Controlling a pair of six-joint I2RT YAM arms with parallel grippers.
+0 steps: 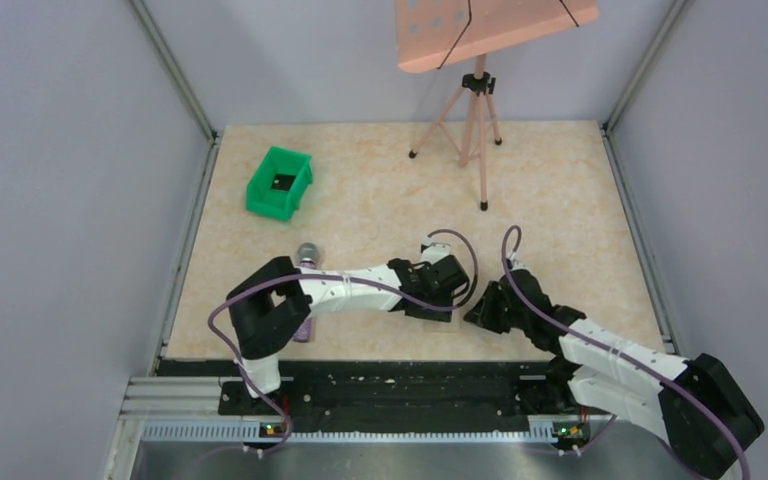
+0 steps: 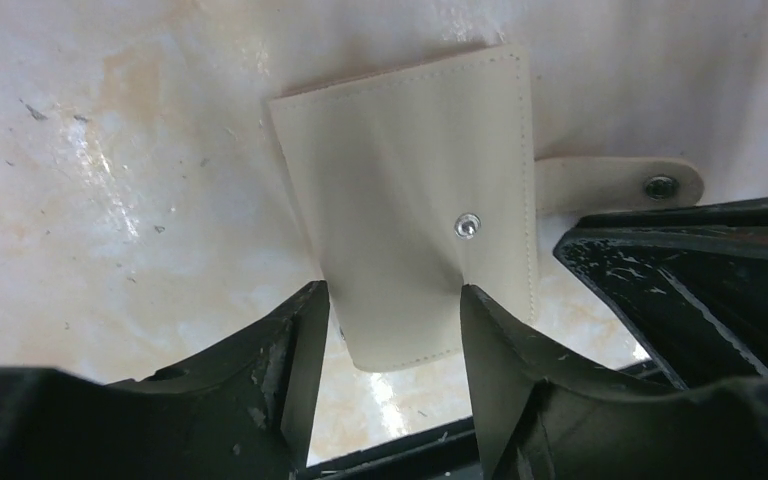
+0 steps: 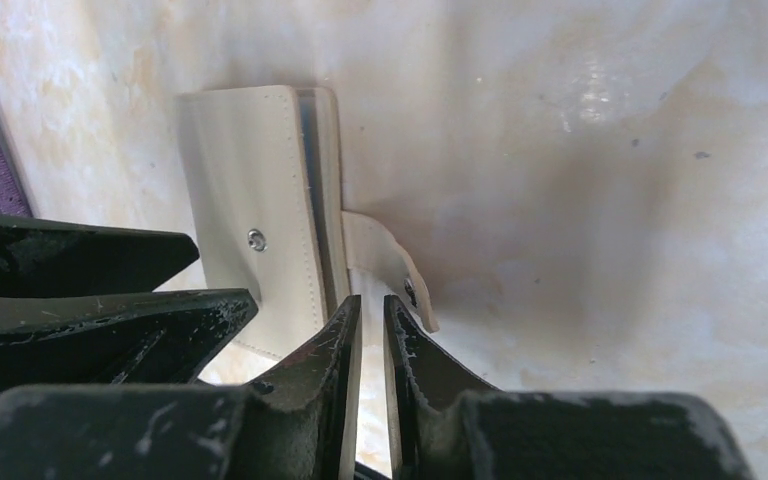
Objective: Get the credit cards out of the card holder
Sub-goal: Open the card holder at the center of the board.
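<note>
The pale beige card holder (image 2: 410, 190) lies flat and folded on the table, its snap strap (image 2: 610, 183) undone and sticking out sideways. My left gripper (image 2: 392, 295) is open, its fingertips over the holder's near end, one at each side. My right gripper (image 3: 370, 305) is shut with only a thin slit between the jaws and nothing in it; its tips sit at the holder's open edge (image 3: 310, 190), just beside the strap (image 3: 385, 265). A dark grey-blue inner layer shows in that edge. No card shows on its own. In the top view both grippers (image 1: 440, 298) (image 1: 482, 310) meet and hide the holder.
A purple microphone (image 1: 305, 290) lies by the left arm's elbow. A green bin (image 1: 280, 182) stands at the back left. A tripod (image 1: 477, 130) with a peach board stands at the back. The table's dark front edge (image 2: 410, 455) is just in front of the holder.
</note>
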